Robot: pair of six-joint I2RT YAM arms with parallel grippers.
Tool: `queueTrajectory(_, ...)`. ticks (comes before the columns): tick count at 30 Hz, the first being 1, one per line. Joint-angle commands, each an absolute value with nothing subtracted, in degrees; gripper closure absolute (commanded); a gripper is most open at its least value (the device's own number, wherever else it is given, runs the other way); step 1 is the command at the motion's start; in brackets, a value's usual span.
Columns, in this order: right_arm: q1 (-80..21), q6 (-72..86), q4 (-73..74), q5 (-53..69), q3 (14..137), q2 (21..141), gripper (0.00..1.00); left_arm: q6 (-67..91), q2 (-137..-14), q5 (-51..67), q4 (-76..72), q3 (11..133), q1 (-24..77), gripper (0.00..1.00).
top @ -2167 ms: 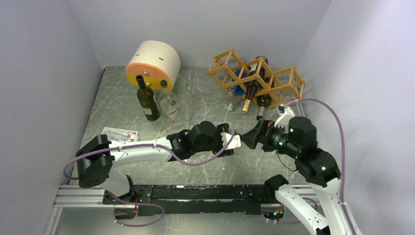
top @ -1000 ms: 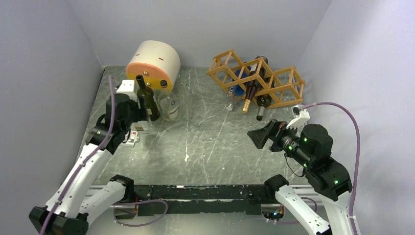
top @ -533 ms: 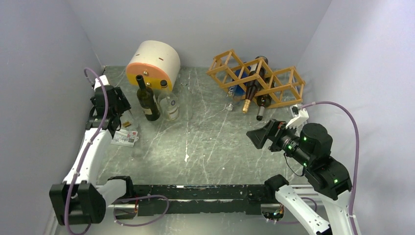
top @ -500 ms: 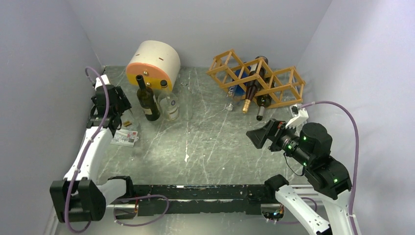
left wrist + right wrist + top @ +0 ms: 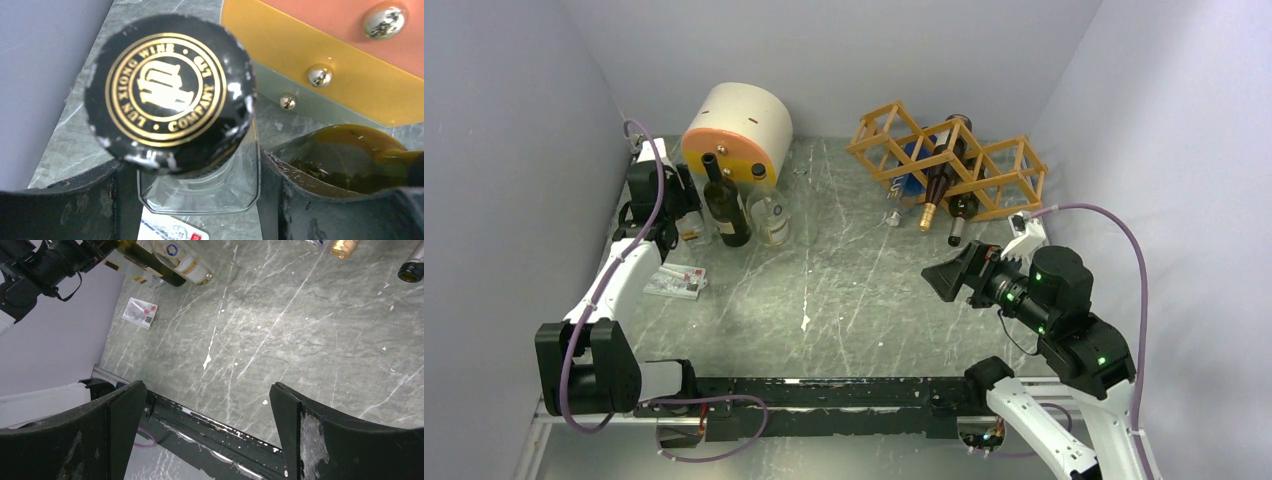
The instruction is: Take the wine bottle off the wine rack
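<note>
My left pincer (image 5: 194,197) is out at 10 o'clock on the counter (image 5: 844,300), close to the left wall. A small clear bottle (image 5: 200,187) stands upright between its fingers (image 5: 60,200). The bottle's black cap (image 5: 167,92), with gold lettering, fills much of the wrist view. Both fingers lie close against the glass, but I cannot tell whether they clench it or only bracket it. Just at 3 o'clock of that bottle stands a dark green bottle (image 5: 729,210). At 12 o'clock of both, the cream and orange cylinder (image 5: 736,130) lies on its side. A small card packet (image 5: 676,282) lies flat at 6 o'clock of my left pincer.

My right pincer (image 5: 205,390) hangs released at 4 o'clock on the counter, jaws wide, with only bare counter between them.

The wine rack (image 5: 1014,165) sits at 1 o'clock, near the far right corner and well apart from both pincers. The wine bottle (image 5: 938,183), brown with gold foil on its neck, lies in the rack near the middle, neck sloping toward 6 o'clock. A second dark bottle (image 5: 961,212) lies just at its 3 o'clock side.
</note>
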State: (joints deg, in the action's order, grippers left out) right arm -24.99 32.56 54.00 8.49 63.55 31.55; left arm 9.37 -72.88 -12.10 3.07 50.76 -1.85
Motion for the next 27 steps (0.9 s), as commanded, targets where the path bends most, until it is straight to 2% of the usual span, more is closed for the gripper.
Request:
queueTrajectory(1,-25.31,33.37,51.78,9.66,62.39,31.71,0.0,8.74,-72.02,-7.66,-6.54,52.62,-2.37,0.79)
queueTrajectory(4,-25.31,33.89,51.09,10.05,61.76,31.56,0.0,10.09,-73.26,-8.17,-4.88,53.33,-2.38,0.63)
queueTrajectory(10,-25.31,34.28,51.36,10.4,61.55,30.78,0.0,9.99,-72.63,-9.52,-3.7,52.52,-2.37,0.45)
queueTrajectory(15,-25.32,34.4,51.79,10.1,61.61,30.38,0.0,10.0,-71.0,-10.0,-3.68,51.64,-2.38,0.17)
queueTrajectory(18,-25.32,34.59,51.75,10.26,61.68,30.49,0.0,9.71,-69.69,-10.72,-3.49,51.3,-2.39,0.06)
queueTrajectory(20,-25.32,34.63,51.89,10.45,61.89,30.61,0.0,9.59,-68.55,-10.7,-3.62,50.91,-2.37,0.0)
queueTrajectory(27,-25.31,34.07,53.66,9.74,63.63,31.95,0.0,11.61,-63.36,-14.18,-2.24,50.83,-2.29,0.0)
